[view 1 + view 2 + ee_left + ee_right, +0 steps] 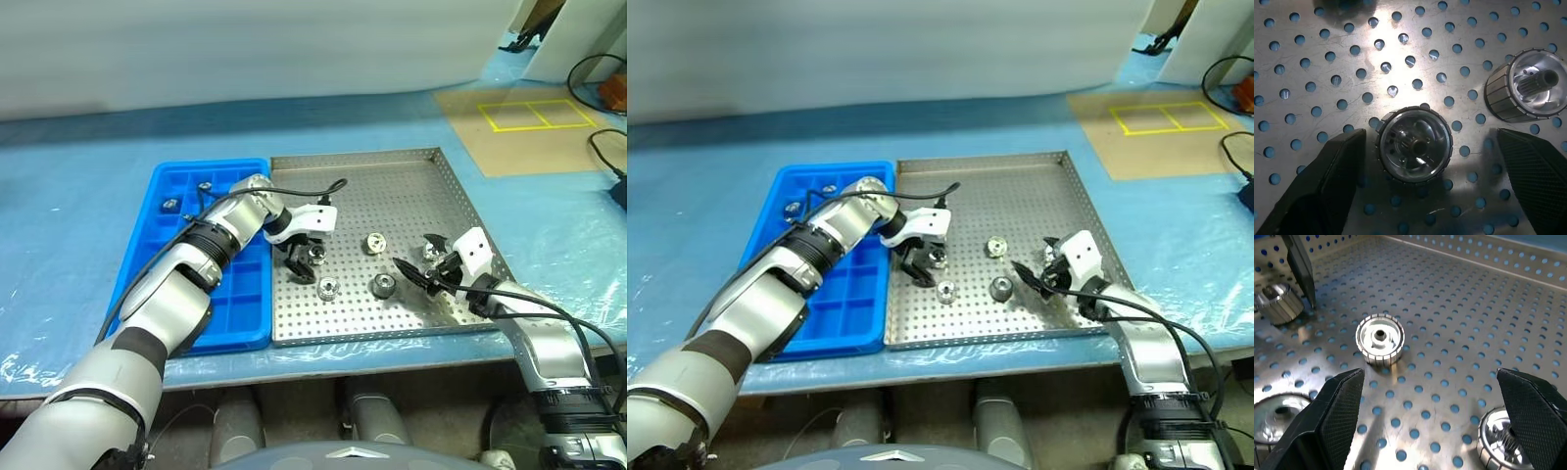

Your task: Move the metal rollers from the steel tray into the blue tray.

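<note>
A blue sheet covers the bench. Behind it stands a pale wall. Far right, a brown board lies with yellow lines on it. Black cables curl near it.

steel tray: grey, dotted with round holes
blue tray: bright blue
metal rollers: shiny silver, ribbed sides
gripper fingers: black, fine mesh texture
</note>
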`<state>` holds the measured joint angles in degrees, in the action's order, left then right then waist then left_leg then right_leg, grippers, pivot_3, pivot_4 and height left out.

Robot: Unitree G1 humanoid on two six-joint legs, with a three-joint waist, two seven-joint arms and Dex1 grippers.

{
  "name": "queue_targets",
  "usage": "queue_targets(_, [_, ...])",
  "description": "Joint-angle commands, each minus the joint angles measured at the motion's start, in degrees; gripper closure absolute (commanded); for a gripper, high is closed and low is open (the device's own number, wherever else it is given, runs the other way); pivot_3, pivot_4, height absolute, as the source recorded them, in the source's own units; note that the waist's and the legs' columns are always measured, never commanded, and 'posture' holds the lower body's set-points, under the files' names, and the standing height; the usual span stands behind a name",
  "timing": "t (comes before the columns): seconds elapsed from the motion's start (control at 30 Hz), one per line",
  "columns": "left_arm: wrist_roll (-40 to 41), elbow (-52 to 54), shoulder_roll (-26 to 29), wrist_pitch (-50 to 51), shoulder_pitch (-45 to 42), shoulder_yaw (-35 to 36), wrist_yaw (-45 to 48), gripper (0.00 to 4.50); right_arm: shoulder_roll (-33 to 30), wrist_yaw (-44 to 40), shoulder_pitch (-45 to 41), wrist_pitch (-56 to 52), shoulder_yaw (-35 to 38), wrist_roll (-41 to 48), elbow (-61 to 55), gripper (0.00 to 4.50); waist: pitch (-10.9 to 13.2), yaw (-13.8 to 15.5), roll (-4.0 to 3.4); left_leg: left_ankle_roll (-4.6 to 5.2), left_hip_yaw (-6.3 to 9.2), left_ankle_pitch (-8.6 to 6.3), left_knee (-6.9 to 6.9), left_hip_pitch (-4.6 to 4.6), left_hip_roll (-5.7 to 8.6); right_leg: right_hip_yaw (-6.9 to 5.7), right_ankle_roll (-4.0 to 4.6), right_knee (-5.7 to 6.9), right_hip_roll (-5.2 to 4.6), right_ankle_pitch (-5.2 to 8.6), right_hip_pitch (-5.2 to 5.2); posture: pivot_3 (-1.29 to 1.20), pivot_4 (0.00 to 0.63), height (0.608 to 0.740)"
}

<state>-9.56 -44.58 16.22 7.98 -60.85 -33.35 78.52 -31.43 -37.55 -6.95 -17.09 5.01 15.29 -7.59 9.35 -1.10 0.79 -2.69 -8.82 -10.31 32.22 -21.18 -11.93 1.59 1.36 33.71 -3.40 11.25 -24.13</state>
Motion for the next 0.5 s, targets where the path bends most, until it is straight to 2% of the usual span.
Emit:
queue_targets(0.03, [-0.16, 3.78, 0.53, 1.17, 2.06, 1.13, 0.31, 0.01, -0.7, 1.92, -4.08, -4.46, 2.38, 3.03, -8.49, 0.0, 0.0, 0.09, -0.01, -0.01, 0.0, 0.01, -0.02, 0.04, 0.0, 0.0, 0.0, 0.0, 0.0, 0.0, 0.0, -0.37, 0.15, 0.74])
queue_targets(0.3, [-1.24, 8.99, 1.59, 3.71, 5.67, 1.06, 0.2, 0.01, -2.54, 4.7, -10.05, -15.18, 3.93, 6.8, -16.96, 0.0, -0.01, 0.27, -0.04, -0.07, -0.01, 0.03, -0.16, 0.05, -0.03, -0.02, 0.0, -0.07, 0.01, 0.0, 0.0, -0.37, 0.15, 0.74])
queue_targets(0.5, [-2.61, 8.17, 0.56, 4.28, 5.59, 0.78, -1.57, 0.01, -2.99, 5.66, -9.16, -18.72, 3.19, 7.19, -19.39, 0.0, -0.02, 0.28, -0.06, -0.08, -0.01, 0.03, -0.16, 0.06, -0.02, -0.01, -0.01, -0.07, 0.0, 0.01, 0.0, -0.37, 0.15, 0.74])
